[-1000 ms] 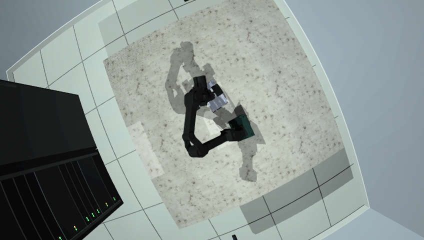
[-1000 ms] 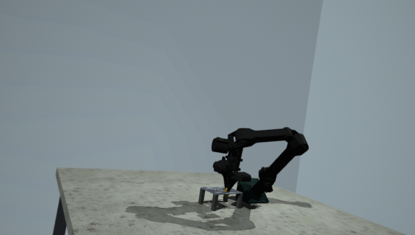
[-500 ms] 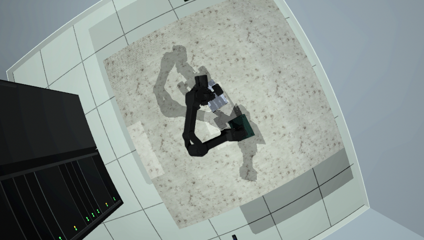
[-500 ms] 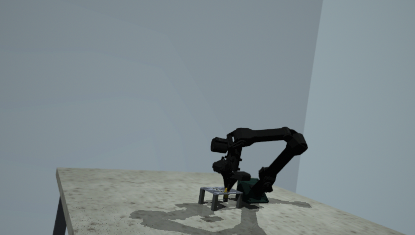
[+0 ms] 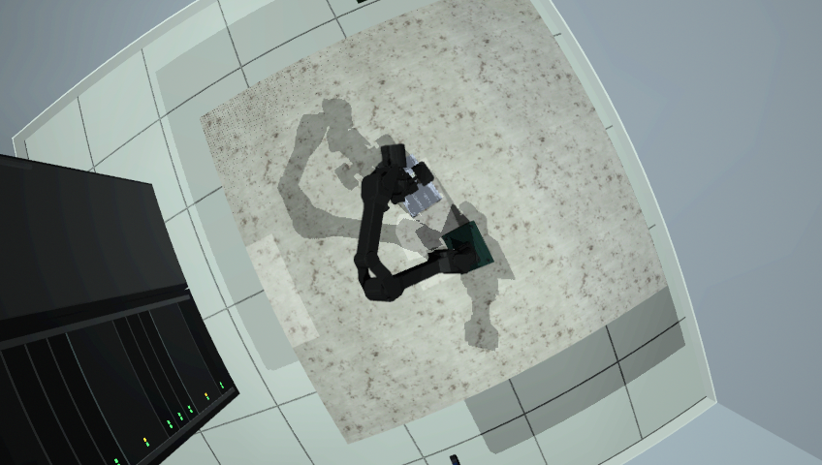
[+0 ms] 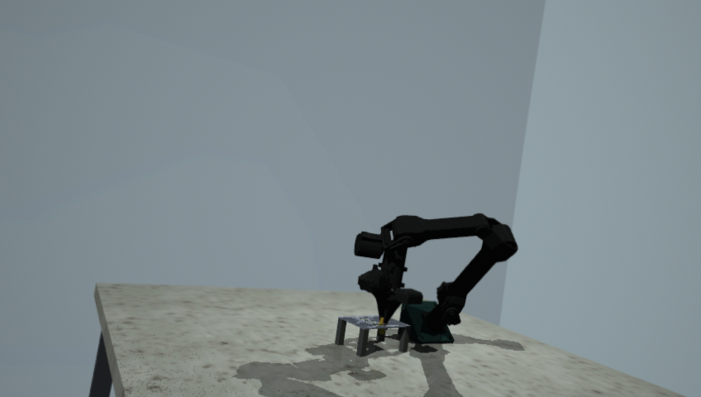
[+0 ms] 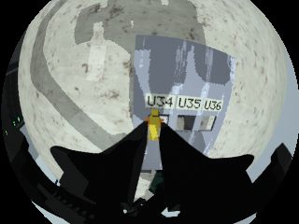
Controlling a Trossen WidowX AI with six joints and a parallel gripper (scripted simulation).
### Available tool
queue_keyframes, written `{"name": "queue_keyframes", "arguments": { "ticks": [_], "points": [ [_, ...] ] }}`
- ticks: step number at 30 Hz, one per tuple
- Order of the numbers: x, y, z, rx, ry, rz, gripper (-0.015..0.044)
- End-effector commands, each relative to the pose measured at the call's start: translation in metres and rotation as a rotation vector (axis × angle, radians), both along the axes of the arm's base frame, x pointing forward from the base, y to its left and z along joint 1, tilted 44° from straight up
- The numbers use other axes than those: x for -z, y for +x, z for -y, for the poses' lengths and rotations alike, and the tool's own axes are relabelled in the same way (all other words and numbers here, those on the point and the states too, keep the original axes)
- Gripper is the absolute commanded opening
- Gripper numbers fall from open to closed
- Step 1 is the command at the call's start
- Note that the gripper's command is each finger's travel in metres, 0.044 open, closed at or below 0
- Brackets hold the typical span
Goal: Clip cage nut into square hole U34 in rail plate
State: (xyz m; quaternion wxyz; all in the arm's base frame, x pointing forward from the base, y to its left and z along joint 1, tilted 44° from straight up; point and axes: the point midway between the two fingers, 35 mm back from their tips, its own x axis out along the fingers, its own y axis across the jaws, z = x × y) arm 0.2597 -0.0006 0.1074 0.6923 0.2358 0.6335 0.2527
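One black arm (image 5: 373,230) (image 6: 452,225) reaches over one speckled table (image 5: 548,172) (image 6: 206,314) (image 7: 70,51). In the top view it bends through the middle of the frame; in the exterior view it stands right of centre and low. Its one gripper (image 6: 382,319) (image 7: 153,126) points down, with two dark fingers pinching one yellow cage nut (image 6: 381,322) (image 7: 153,126) between their tips.

The nut sits near the centre of the wrist view, just below the U34 label (image 7: 160,102), with small orange bits at both of its sides. It overlaps the U34 hole (image 7: 164,119), whose right part shows beside it. In the exterior view yellow shows both above and below the plate's surface, at the lower centre-right of the frame. Whether the wings are hooked, I cannot tell.

One rail plate (image 5: 422,199) (image 6: 361,322) (image 7: 187,61) carries three labels in a row, U34, U35 and U36, with three square holes beneath them. Four grey legs (image 6: 362,342) hold it up.

One dark green block (image 5: 483,244) (image 6: 426,322) stands by the arm's lower end, below and right of the plate in the top view. One dark cabinet (image 5: 75,235) with small green and amber lights fills the lower left of that view.
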Motion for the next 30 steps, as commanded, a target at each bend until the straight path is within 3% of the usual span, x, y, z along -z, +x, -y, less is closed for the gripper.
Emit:
{"name": "queue_keyframes", "arguments": {
  "ticks": [1, 30],
  "points": [
    [-0.0001, 0.0, 0.0001, -0.002, 0.012, 0.001, 0.0027],
    [0.0024, 0.0003, 0.0029, -0.006, 0.047, 0.001, 0.0027]
  ]
}}
